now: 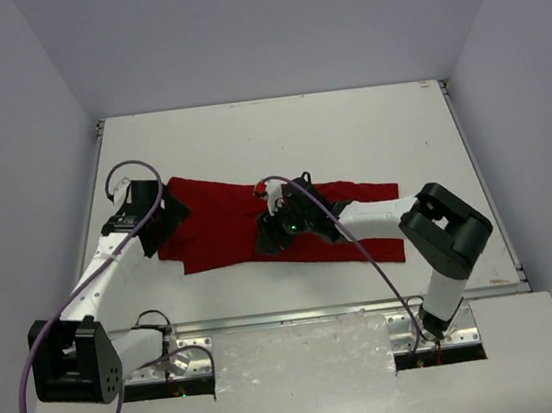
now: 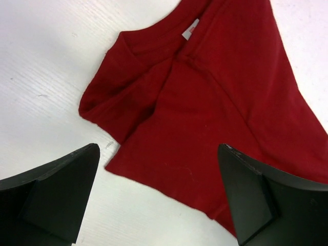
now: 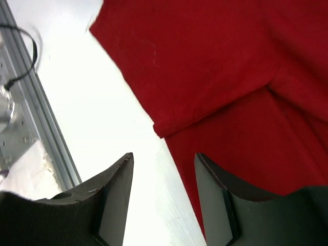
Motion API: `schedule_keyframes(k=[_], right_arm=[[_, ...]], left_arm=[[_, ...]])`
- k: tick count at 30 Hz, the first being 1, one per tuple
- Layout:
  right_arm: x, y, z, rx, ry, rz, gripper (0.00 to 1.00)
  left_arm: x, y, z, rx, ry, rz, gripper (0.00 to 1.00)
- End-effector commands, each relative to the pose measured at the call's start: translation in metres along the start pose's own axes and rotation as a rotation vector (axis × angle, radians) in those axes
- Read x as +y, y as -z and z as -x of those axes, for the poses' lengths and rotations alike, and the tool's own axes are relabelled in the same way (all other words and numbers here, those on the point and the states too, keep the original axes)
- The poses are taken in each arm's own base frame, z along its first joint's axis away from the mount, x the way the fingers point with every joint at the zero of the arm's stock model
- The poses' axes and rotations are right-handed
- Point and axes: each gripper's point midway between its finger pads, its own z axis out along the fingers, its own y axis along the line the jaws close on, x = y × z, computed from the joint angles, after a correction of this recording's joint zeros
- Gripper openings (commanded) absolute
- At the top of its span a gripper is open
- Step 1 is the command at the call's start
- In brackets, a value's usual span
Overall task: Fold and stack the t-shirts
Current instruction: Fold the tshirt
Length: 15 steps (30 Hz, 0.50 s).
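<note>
Deep-red t-shirt [image 1: 217, 219] across the middle of the counter [image 1: 347, 127], long way left to right, left end close to the left edge. Lies partly folded: one layer doubled over another, with the folded edge in the right wrist view, and the collar with its white label [image 2: 190, 32] and a tucked sleeve in the left wrist view.

Above the collar end, left hand [image 2: 159, 149], fingers spread full wide, nothing held. Likely poised there for the sleeve or shoulder hem.

Low over the near hem mid-shirt, right hand [image 3: 164, 156], jaws about half apart, nothing between them but bare counter and the cloth edge. Likely placed for that doubled corner.

Around: purple cable [image 1: 353, 242] draped across the shirt from the right arm, could snag cloth. Metal rail [image 3: 46, 133] along the counter's near edge. Otherwise nothing blocking either reach.
</note>
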Motion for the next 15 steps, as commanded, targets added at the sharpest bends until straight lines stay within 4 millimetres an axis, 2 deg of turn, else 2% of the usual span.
schedule_keyframes(k=[1,2,3,4,6,7,10,11,15], right_arm=[[0.009,0.024,0.045,-0.116,-0.007,-0.065,0.51],[0.011,0.029,0.047,-0.124,-0.016,-0.071,0.51],[0.012,0.034,0.041,-0.119,-0.019,-0.072,0.51],[0.017,0.044,0.05,-0.152,-0.012,-0.071,0.51],[0.018,0.054,0.041,-0.159,-0.024,-0.079,0.51],[0.022,0.063,0.047,-0.187,-0.015,-0.077,0.51],[0.023,0.071,0.039,-0.175,-0.007,-0.085,0.52],[0.025,0.076,0.044,-0.193,0.003,-0.086,0.51],[0.028,0.085,0.044,-0.215,0.016,-0.091,0.51]], left_arm=[[-0.019,-0.014,0.02,-0.045,0.077,-0.003,0.96],[-0.015,-0.025,0.01,-0.009,0.067,0.026,0.92],[-0.014,-0.03,0.005,0.004,0.07,0.029,0.84],[-0.02,-0.036,0.004,0.001,0.072,0.0,0.69],[-0.019,-0.042,-0.003,0.012,0.068,-0.01,0.53],[-0.019,-0.047,-0.006,0.015,0.069,-0.016,0.45],[-0.01,-0.058,-0.016,0.047,0.07,0.036,0.48],[-0.006,-0.06,-0.018,0.046,0.07,0.055,0.48],[-0.004,-0.072,-0.025,0.057,0.063,0.057,0.47]])
